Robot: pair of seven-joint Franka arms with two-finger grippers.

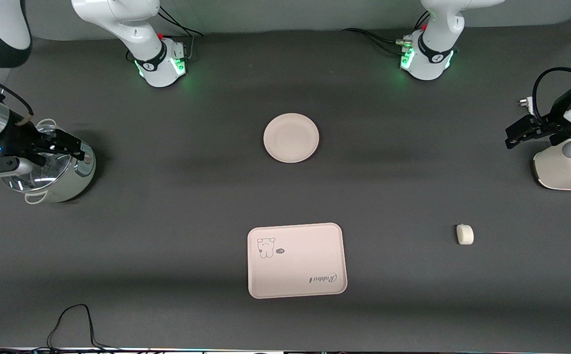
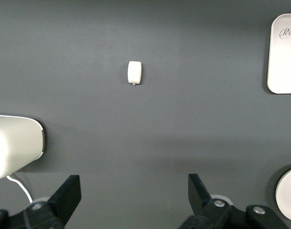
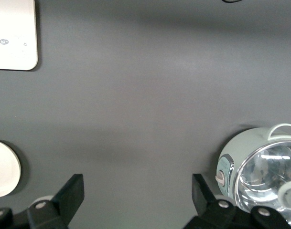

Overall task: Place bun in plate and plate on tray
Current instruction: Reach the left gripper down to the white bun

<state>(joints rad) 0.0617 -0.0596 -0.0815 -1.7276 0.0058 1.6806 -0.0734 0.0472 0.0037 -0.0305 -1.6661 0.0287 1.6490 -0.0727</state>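
Nearest lies the cream rectangular tray [image 1: 297, 260]; the small off-white bun [image 1: 465, 234] sits toward the left arm's end, the round beige plate [image 1: 291, 137] farther off. Both claws, left [image 1: 515, 135] over a white appliance [image 1: 565, 167], right [image 1: 71, 146] over a pot [image 1: 49, 167], hang wide, empty. Nothing started; I judge the left claw must descend onto the bun.

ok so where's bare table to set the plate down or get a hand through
Bare mat lies between the plate and the tray, and between the tray and the bun. It is crowded at the ends: the open right gripper over the pot, the open left gripper by the white appliance.
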